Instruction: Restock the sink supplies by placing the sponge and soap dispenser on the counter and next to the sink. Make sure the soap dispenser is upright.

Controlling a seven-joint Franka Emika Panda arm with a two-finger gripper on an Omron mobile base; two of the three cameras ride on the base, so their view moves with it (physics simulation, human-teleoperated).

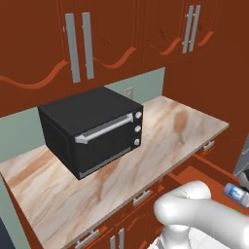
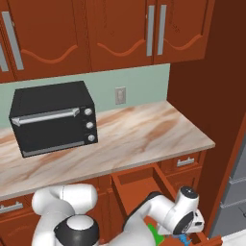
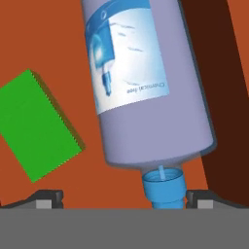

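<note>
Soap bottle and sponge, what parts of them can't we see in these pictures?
- Soap dispenser: hand view's top edge cuts off its far end; left base view's right edge crops it.
- Sponge: hand view's left edge clips it; in the right base view the arm hides most of it.
- End effector: it is open, not gripping the blue pump.

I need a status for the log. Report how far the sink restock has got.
Nothing is placed yet. The counter carries a black toaster oven but neither supply. The soap dispenser and the sponge both lie in the open drawer, apart from each other. In hand: the gripper is right over the dispenser's blue pump end, fingers spread either side, not closed. Left: lift both out and stand the dispenser upright beside the sink.
</note>
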